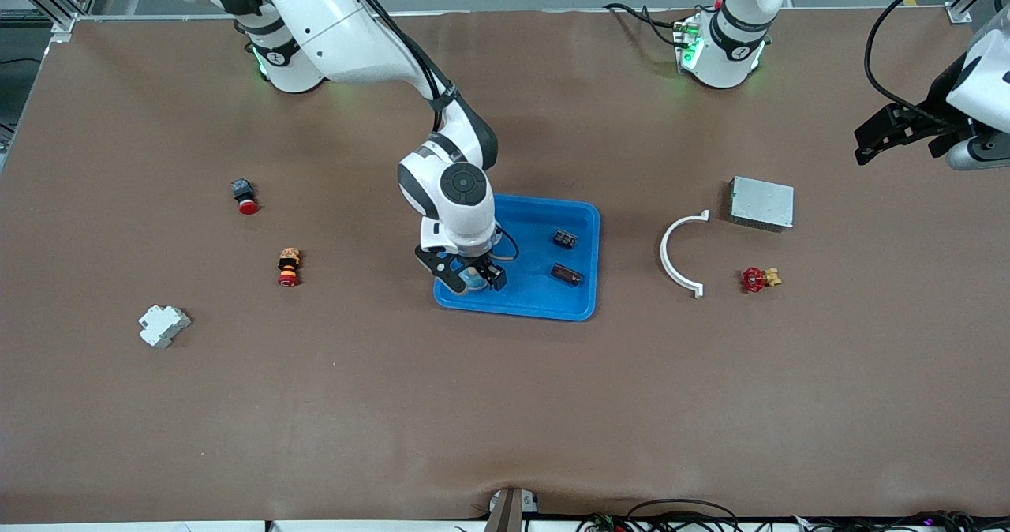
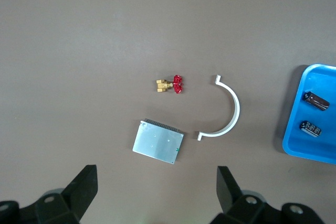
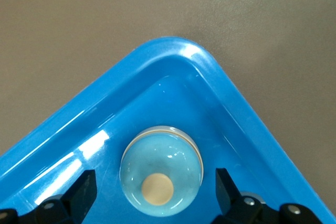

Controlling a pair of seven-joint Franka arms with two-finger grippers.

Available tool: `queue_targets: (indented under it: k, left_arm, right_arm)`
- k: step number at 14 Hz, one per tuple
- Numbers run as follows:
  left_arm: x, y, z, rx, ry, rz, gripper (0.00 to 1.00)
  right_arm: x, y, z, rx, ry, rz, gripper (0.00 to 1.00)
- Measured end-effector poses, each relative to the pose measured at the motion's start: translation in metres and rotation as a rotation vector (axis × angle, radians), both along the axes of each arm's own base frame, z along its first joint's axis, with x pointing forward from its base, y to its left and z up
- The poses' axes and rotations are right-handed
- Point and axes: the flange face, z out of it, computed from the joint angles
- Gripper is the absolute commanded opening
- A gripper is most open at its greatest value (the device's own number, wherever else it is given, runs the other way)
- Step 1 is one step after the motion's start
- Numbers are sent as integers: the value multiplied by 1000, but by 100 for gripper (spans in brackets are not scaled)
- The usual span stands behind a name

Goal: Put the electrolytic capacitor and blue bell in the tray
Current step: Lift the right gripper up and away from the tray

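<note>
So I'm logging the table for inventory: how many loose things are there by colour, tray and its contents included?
Blue: 2, tray, bell
Black: 2, capacitors
Red-topped: 3, buttons, valve
White: 2, clamp, block
Grey: 1, box
Total: 10

Seeing no readable txt, brand or nr anywhere. Noting faint light marks on one capacitor (image 2: 310, 128) in the tray (image 2: 294, 145), too small to read.
</note>
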Motion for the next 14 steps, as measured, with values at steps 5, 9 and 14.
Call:
queue_targets:
  k: [5, 9, 14]
  left_arm:
    - [-1, 0, 0, 0, 5, 0, 100]
    - [-2, -3, 0, -1, 8, -5, 100]
    - [-2, -12, -1, -16, 11, -38, 100]
  right_arm:
    - [8, -6, 3, -12, -21, 3, 100]
    - [32, -24, 14, -19, -55, 3, 100]
    - [65, -62, 25, -23, -70, 29, 100]
